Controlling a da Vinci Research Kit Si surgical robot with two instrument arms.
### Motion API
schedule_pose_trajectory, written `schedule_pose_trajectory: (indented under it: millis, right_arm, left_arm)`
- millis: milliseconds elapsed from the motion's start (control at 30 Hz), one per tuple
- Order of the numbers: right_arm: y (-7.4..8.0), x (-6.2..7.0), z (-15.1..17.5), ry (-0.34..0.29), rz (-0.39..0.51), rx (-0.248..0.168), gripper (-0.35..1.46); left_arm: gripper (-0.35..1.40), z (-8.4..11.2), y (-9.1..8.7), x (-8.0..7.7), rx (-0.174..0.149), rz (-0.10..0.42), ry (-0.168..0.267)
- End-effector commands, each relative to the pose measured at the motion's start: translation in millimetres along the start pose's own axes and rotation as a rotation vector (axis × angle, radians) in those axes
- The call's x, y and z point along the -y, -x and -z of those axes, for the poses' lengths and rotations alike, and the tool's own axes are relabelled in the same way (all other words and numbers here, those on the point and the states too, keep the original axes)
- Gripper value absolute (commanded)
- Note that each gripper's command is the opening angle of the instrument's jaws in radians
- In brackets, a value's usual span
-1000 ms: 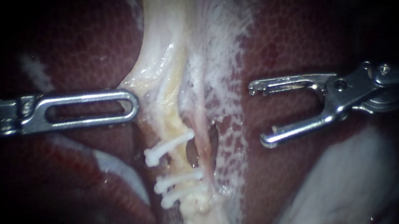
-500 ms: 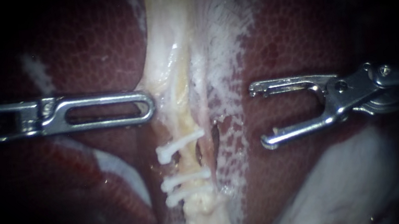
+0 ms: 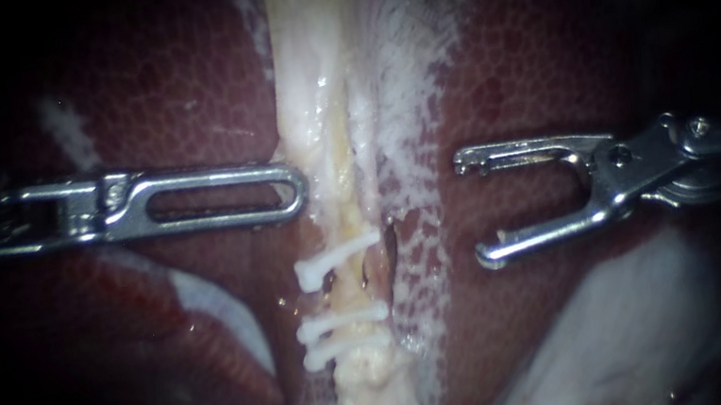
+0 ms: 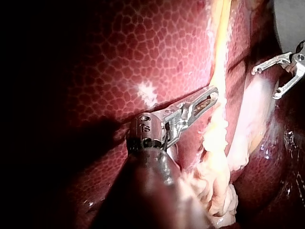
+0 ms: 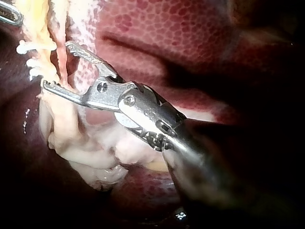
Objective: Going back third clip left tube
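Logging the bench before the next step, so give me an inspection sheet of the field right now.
Surface: liver, dark red, mottled, wet.
Job's things: left tube, pale, running up the endoscope view; three white clips across it.
Clutter: nothing seen.
Instruments: left instrument shut on the left tube's edge, above the clips; right instrument open, empty, clear of the tube.
Cables: nothing seen.
Surroundings: dark beyond the tissue.

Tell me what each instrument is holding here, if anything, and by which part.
Left instrument: jaws shut on the left edge of the pale tissue strand, just above the clips. Right instrument: jaws open, holding nothing.
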Motion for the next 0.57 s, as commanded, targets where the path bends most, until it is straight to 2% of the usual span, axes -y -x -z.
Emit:
schedule_pose_trajectory:
  millis: [33,567]
  right_arm:
    - [0.0,0.0,0.0,0.000,0.000,0.000,0.60]
    - [-0.3,0.2,0.0,-0.001,-0.001,0.000,0.60]
  left_arm:
    - [-0.35,0.0,0.0,0.0,0.000,0.000,0.001]
    - [-0.35,-0.2,-0.3,0.0,-0.005,0.005,-0.002]
